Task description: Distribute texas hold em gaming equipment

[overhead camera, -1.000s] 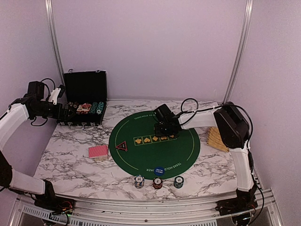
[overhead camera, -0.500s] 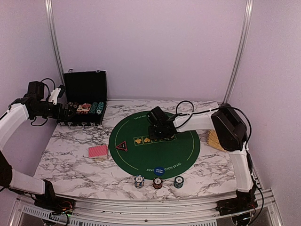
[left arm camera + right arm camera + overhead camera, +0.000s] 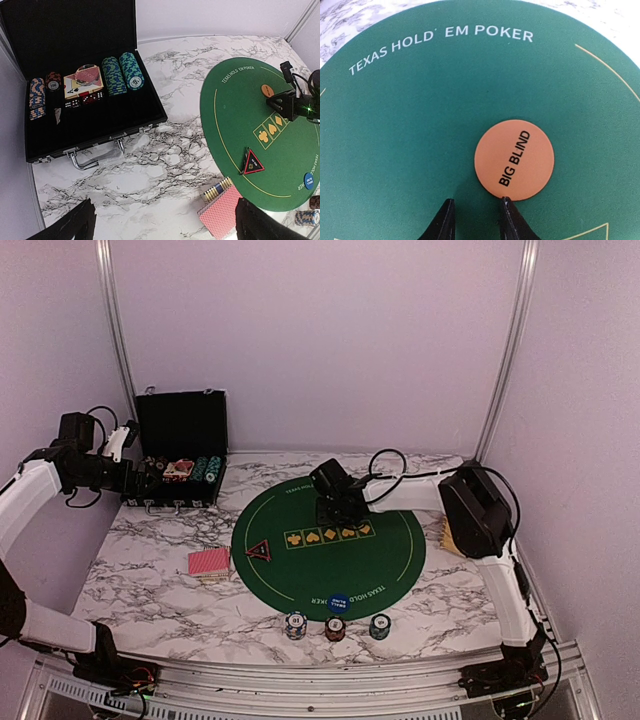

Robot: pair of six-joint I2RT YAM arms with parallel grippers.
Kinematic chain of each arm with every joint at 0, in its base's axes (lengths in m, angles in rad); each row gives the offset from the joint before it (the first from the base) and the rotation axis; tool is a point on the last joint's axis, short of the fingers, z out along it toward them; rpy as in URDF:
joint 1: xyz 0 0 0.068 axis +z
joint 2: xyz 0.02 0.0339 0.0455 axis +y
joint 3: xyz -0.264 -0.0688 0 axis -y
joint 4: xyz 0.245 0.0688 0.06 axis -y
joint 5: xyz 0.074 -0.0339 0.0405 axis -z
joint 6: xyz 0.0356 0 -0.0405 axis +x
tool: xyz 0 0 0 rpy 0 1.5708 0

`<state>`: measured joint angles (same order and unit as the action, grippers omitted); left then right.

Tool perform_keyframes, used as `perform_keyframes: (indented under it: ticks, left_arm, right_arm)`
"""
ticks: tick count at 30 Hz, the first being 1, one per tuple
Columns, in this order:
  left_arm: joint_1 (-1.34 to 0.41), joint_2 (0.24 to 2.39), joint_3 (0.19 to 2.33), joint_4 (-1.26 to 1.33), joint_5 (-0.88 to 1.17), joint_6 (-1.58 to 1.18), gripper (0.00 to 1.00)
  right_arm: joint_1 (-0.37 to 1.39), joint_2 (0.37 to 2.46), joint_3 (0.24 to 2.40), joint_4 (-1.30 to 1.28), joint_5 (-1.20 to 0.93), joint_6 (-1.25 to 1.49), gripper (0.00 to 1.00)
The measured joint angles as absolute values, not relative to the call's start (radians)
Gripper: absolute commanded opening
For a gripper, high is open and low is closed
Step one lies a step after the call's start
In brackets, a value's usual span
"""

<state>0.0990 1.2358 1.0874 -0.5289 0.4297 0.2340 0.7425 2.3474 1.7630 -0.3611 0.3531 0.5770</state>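
Observation:
An orange "BIG BLIND" button disc (image 3: pixel 514 160) lies flat on the round green poker mat (image 3: pixel 300 570). My right gripper (image 3: pixel 476 217) hovers low over the mat, partly shut, nothing between its fingers; one fingertip (image 3: pixel 506 206) touches the disc's near edge. From above, that gripper (image 3: pixel 335 508) sits over the mat's far half. A blue disc (image 3: pixel 338 603), a red-rimmed triangle (image 3: pixel 259 551), red-backed cards (image 3: pixel 208 561) and three chip stacks (image 3: pixel 335 628) lie nearer. My left gripper (image 3: pixel 165 227) hangs wide open over bare marble beside the case.
The black hinged case (image 3: pixel 100 115) stands open at the back left with chip rows (image 3: pixel 122 72), cards and dice inside. A tan slatted wooden object (image 3: pixel 448 532) shows partly behind the right arm. Metal frame posts rise at the back corners.
My right gripper has slid left and toward the mat's far side, its fingers a little closer together. The left arm has not moved.

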Motion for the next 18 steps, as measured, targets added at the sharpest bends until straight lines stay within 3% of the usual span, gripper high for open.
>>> perform_keyframes:
  ticks: [12, 15, 18]
  left_arm:
    - [0.099, 1.236, 1.087, -0.540, 0.430, 0.252, 0.99]
    - [0.099, 1.236, 1.087, -0.547, 0.430, 0.253, 0.99]
    - [0.099, 1.236, 1.087, -0.552, 0.429, 0.255, 0.99]
  right_arm:
    - [0.684, 2.431, 1.903, -0.418, 0.414, 0.568, 0.29]
    - [0.678, 2.435, 1.914, -0.428, 0.419, 0.561, 0.33]
    - [0.686, 2.411, 1.874, -0.414, 0.425, 0.530, 0.43]
